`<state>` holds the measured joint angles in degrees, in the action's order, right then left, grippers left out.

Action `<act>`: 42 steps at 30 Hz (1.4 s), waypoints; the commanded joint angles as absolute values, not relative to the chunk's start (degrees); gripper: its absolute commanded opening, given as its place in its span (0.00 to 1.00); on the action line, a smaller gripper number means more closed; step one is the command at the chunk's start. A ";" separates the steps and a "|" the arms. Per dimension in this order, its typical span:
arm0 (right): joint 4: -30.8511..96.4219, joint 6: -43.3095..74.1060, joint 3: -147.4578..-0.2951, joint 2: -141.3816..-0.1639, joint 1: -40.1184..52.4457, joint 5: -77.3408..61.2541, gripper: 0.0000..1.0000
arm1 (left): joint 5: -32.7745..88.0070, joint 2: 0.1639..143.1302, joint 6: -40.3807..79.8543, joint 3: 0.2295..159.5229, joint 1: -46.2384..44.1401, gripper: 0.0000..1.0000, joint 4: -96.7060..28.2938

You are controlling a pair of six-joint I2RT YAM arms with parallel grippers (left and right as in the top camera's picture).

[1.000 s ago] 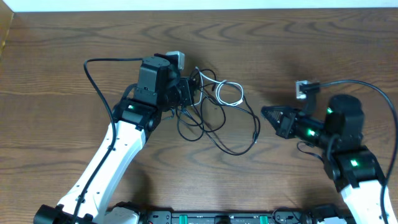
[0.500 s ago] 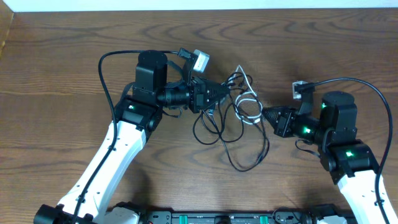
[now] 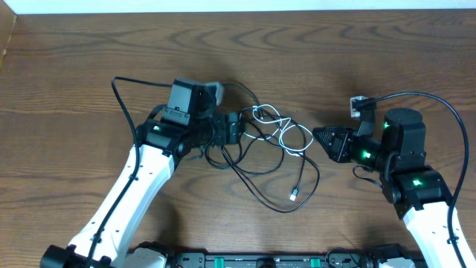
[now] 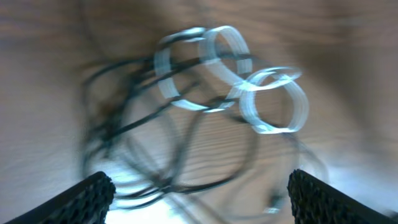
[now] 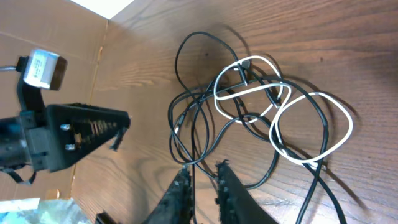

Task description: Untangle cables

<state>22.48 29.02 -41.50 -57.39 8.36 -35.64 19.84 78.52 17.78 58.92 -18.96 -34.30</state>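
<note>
On the table (image 3: 372,45): cables (image 3: 268,141) dropped flat again, one plug flung out | left gripper (image 4: 200,182) now spread wide, empty | right gripper (image 5: 202,171) barely parted, hold unclear

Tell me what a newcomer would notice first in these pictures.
The tangle of thin black cables at the middle of the dark wooden table draws the eye first, with a looped white cable lying bright across its upper right part in the overhead view. A white-and-black robot arm points at the heap from each side: the left arm with its jaws wide apart, and the right arm close by the heap's right edge.
</note>
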 commanded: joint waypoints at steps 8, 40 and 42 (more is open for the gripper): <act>19.29 24.91 -41.52 -58.96 9.82 -31.18 0.24 | 9.34 92.84 23.05 59.20 -18.83 0.89 -34.15; 27.66 15.05 -53.25 -75.72 8.54 -43.64 0.12 | 29.91 70.26 20.16 59.22 -18.83 0.07 -29.10; 27.66 12.60 -53.25 -75.72 8.69 -46.41 0.11 | 33.54 68.58 18.83 59.22 -18.83 0.08 -29.02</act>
<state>27.64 18.26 -52.03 -76.69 8.34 -37.54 26.39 70.32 21.56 58.81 -18.85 -29.47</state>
